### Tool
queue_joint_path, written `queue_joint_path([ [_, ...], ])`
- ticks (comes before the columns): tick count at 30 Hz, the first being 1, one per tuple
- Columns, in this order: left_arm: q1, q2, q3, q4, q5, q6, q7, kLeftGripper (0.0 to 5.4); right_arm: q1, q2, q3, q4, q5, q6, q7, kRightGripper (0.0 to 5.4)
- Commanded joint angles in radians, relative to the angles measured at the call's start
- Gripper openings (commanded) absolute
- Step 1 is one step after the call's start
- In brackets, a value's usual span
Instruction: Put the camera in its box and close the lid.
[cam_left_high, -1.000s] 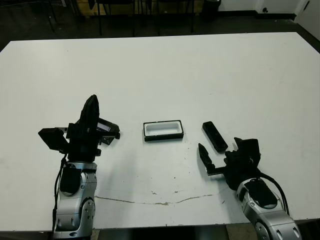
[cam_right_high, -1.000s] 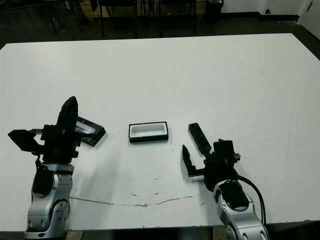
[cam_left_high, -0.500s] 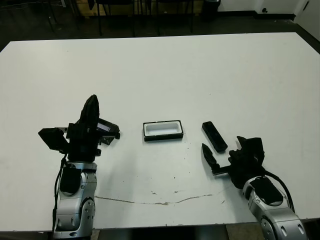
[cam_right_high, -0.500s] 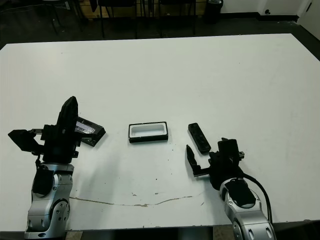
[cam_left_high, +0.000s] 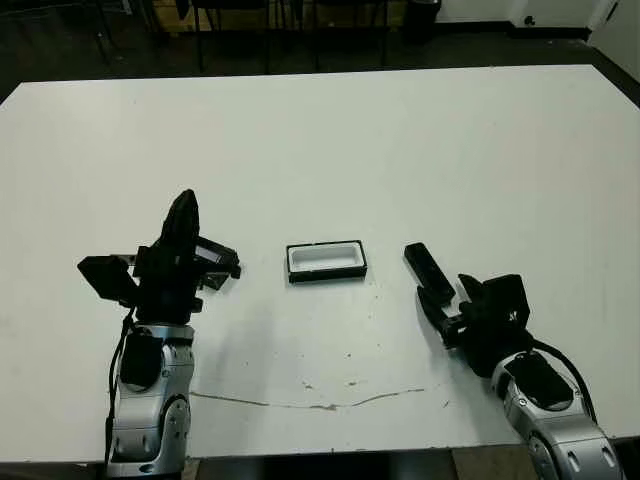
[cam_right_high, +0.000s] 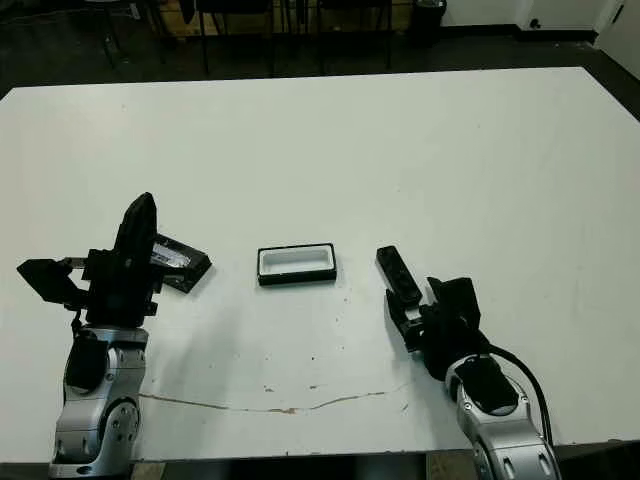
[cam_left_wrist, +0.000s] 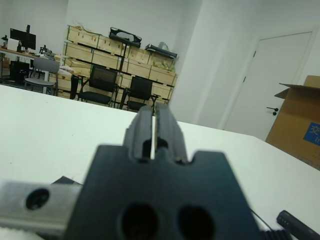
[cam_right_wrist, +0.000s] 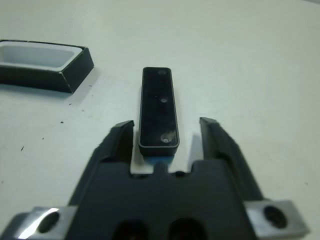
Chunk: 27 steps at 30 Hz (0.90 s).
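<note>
The camera (cam_right_wrist: 159, 107) is a slim black bar lying flat on the white table, just right of the box (cam_left_high: 326, 260). The box is a shallow black tray with a white lining, and it stands uncovered and holds nothing. My right gripper (cam_right_wrist: 167, 123) is open and low over the table. Its fingers (cam_right_wrist: 122, 132) stand on either side of the camera's near end, with a gap showing on each side. The lid (cam_right_high: 178, 260), flat and black with a shiny panel, lies left of the box, partly behind my left gripper (cam_left_high: 184, 205). That gripper is shut, raised and holding nothing.
A thin brownish line (cam_left_high: 320, 402) runs across the table near its front edge, between my two arms. Dark chairs (cam_left_high: 240, 20) stand beyond the far edge. Bare white table (cam_left_high: 400, 150) stretches behind the box and camera.
My right gripper has moved forward and to the right, so its open fingers now flank the camera's near end. The left arm, box, lid and camera have not moved.
</note>
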Motion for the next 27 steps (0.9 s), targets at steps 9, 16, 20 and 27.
queue_joint_path([
  [9, 0.019, 0.002, 0.004, 0.002, -0.006, 0.003, 0.004, 0.0, 0.007, -0.019, -0.017, 0.041, 0.019, 0.032, 0.042, 0.51],
  [16, 0.019, 0.003, 0.004, 0.004, 0.001, -0.001, 0.005, 0.0, 0.006, -0.004, -0.044, 0.066, 0.065, 0.012, 0.057, 0.48],
  [20, 0.021, 0.0, 0.003, 0.003, 0.001, 0.002, 0.009, 0.0, 0.002, -0.015, -0.066, 0.065, 0.069, -0.033, 0.064, 0.48],
  [27, 0.019, 0.0, -0.001, 0.005, 0.003, 0.006, 0.012, 0.0, -0.144, -0.071, -0.217, 0.004, 0.236, 0.116, 0.111, 0.48],
])
